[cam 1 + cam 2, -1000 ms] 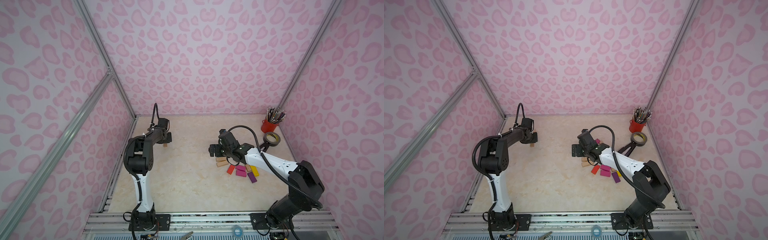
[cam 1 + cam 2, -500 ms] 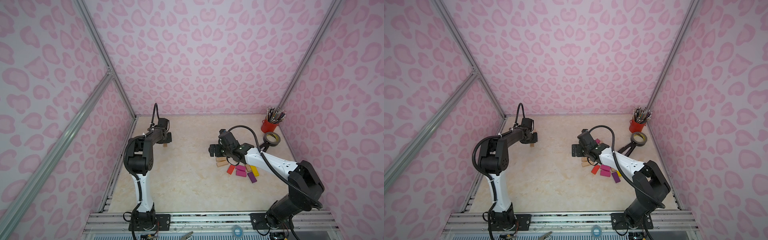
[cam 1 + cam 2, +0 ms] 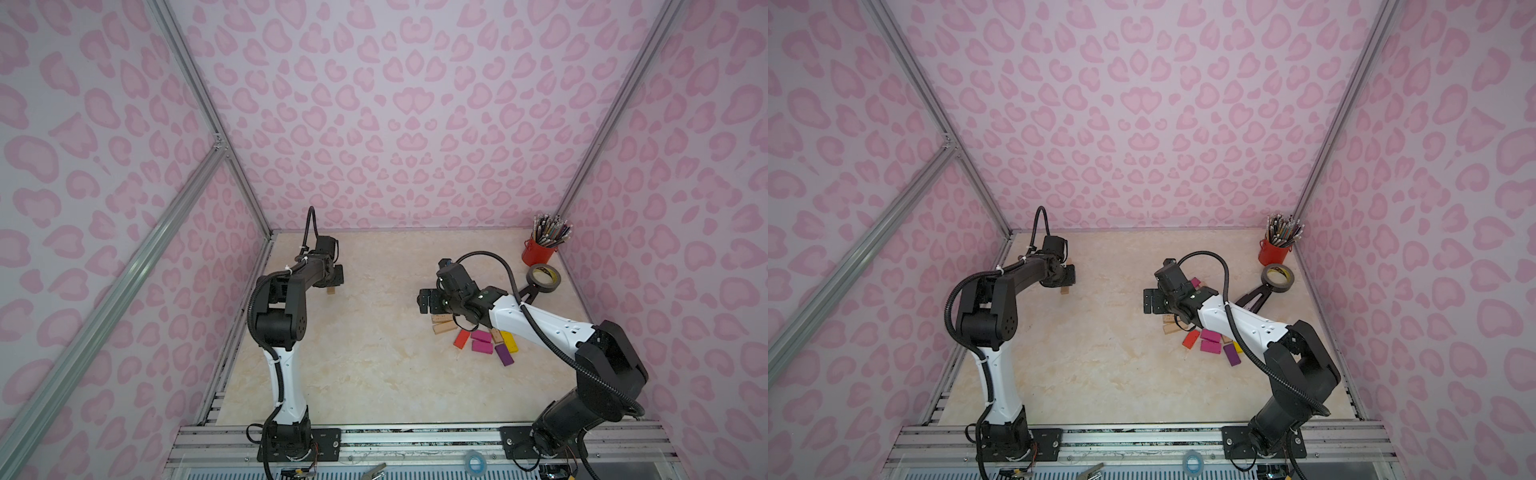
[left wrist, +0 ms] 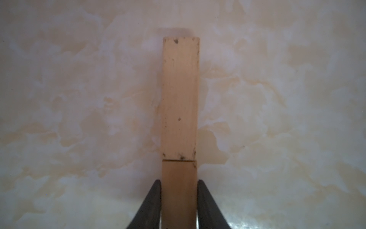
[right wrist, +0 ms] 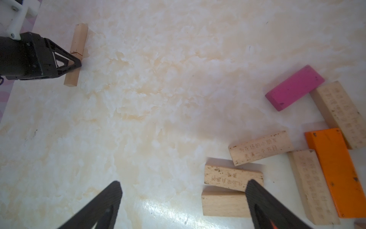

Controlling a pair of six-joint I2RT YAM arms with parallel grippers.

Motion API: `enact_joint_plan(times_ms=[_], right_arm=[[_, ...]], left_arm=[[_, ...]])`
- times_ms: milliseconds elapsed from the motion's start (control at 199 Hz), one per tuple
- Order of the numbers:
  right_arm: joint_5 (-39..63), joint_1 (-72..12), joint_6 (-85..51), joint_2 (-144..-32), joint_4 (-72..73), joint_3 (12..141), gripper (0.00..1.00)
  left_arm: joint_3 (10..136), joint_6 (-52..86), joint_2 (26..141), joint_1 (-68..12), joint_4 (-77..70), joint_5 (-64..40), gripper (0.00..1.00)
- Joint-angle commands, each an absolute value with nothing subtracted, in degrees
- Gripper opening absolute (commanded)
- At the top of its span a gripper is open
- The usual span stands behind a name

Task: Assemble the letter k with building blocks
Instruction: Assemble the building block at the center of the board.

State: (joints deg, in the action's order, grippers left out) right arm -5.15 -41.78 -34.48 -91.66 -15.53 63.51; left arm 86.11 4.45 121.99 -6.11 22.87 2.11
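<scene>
I see my left gripper (image 4: 179, 180) clamping a plain wooden block (image 4: 179, 198) end to end with a second plain block (image 4: 180, 95), my right gripper (image 5: 183, 182) spread empty by the loose blocks (image 5: 259, 147)

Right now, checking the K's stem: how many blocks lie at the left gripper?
2, end to end: free block, and clamped block in the left gripper; none seems hidden.

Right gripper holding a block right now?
No: the right gripper is wide open; the wooden block beside it lies on the table.
</scene>
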Motion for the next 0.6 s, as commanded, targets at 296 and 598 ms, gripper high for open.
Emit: enact_joint_plan(times_ms=[296,598], right_arm=[[-5.19,-41.75,-34.89,-91.97,-15.97,63.74,0.99],[-5.17,-41.79,-34.96,-91.77,-15.96,63.77,0.99]], left_arm=[[86.75,4.61,122.34,-5.79,23.18,2.37,0.31],[86.84,4.91,122.34,-5.71,23.27,2.56,0.32]])
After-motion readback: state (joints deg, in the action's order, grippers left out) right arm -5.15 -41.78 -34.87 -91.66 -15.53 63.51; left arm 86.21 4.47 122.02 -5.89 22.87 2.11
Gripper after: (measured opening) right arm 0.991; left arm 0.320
